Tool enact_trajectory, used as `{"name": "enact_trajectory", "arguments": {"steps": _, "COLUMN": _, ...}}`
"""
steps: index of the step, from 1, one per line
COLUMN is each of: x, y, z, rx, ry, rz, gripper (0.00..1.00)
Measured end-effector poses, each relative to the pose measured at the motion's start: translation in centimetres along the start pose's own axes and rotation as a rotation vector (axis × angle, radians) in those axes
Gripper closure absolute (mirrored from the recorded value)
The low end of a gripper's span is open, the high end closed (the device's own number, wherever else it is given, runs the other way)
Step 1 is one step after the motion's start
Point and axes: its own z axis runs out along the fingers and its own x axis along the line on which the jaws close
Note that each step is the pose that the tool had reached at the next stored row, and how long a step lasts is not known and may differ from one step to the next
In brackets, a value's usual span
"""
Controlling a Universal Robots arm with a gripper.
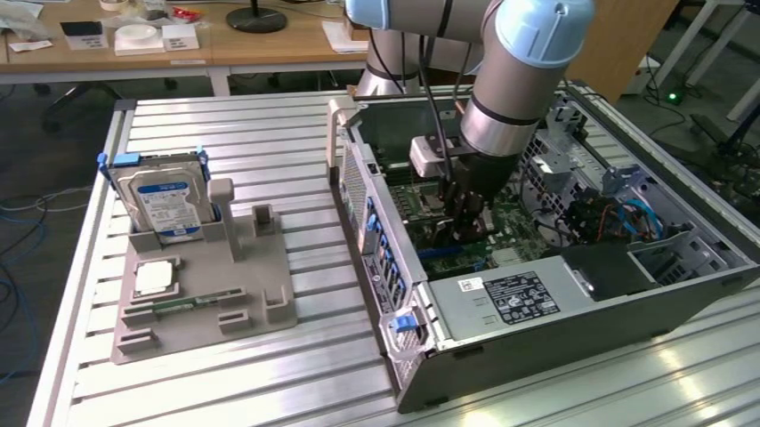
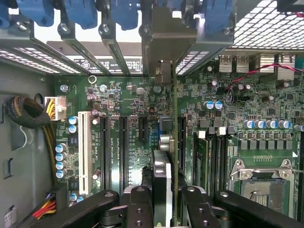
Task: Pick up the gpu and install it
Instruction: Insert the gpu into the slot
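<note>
The gpu stands on edge between the fingers of the hand, which is closed on it. In the wrist view it runs up the middle of the frame as a thin card, its metal bracket reaching toward the slot covers at the top centre. In the exterior view the hand sits deep in the open computer case, at the centre of the frame, just over the motherboard.

My worry from here is alignment. The card's lower edge has to meet one long slot among several parallel ones, and I cannot tell whether it is already in the slot or just above it. If it sits a little off line or tilted, pressing could jam the edge on the slot wall or bend the card. The bracket could also catch on the rear frame beside the blue latches. Capacitors and memory sticks stand close on the right of the wrist frame, so any sideways slip risks a knock there.

Room is tight. The case walls hem the arm in, and a cable bundle hangs at the right of the exterior frame. Outside, at the left, the grey holder with the hard drive sits well apart on the desk.
</note>
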Motion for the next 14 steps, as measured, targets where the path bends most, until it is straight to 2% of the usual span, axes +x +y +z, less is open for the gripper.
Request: {"name": "enact_trajectory", "arguments": {"steps": 14, "x": 0.01, "y": 0.03, "z": 0.28, "rx": -0.0001, "ry": 0.0001, "rz": 0.000, "gripper": 0.72}}
